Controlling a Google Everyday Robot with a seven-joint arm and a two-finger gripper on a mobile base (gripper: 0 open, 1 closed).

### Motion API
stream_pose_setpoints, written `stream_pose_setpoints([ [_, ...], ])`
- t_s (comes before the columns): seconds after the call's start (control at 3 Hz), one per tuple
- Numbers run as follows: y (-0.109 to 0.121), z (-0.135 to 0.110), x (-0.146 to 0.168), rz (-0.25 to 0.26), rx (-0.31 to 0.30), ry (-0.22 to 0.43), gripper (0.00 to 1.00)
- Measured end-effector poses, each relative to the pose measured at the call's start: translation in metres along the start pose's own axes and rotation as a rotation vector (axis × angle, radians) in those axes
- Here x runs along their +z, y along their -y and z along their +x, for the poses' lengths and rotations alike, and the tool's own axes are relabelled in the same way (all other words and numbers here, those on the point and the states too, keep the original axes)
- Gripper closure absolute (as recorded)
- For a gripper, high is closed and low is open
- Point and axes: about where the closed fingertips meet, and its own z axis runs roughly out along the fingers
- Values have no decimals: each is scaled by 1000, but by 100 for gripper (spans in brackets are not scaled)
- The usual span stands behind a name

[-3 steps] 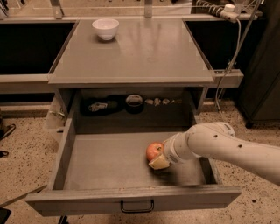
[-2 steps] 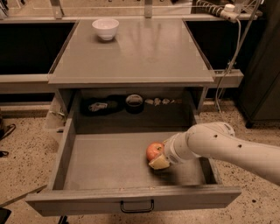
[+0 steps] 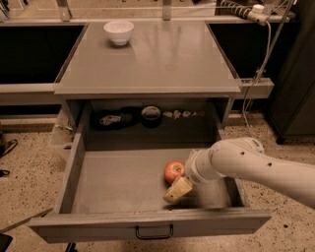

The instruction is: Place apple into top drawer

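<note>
1. Left edge: a dark cable (image 3: pixel 5 146) lies on the speckled floor (image 3: pixel 29 177) and is cut off by the frame. A thin pale strip (image 3: pixel 24 221) at the lower left is also cut off; what it is cannot be made out.

2. Towards the back of the grey tabletop (image 3: pixel 147 64), left of centre: a white bowl (image 3: pixel 118 32) stands upright, well apart from everything else.

3. Below the tabletop: the top drawer (image 3: pixel 118 179) is pulled out towards the near side. Its dark handle (image 3: pixel 154 231) sits at the middle of the front panel.

4. Recess behind the drawer: a dark object (image 3: pixel 110 119), a round dark container (image 3: pixel 151 115) and a row of small pale items (image 3: pixel 182 114) lie in shadow. They are too dim to identify.

5. Inside the drawer, right of centre: the apple (image 3: pixel 173 172) rests on the drawer floor.

6. Just beside the apple, on its near right side: the gripper (image 3: pixel 178 189) is down inside the drawer. Part of it is hidden behind the wrist and the apple. It is released, not clenched or grasping the apple.

7. Right: the white arm (image 3: pixel 256 167) enters from the right edge, crosses the right wall of the drawer and is cut off by the frame.

8. Far right: a power strip (image 3: pixel 256 10) lies at the top, and a cord (image 3: pixel 261 64) hangs down from it beside a dark cabinet (image 3: pixel 295 78).
</note>
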Motion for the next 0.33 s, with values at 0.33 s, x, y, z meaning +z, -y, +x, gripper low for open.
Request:
stream_pose_setpoints([
  [0.33,0,0,0,0,0,0,0],
])
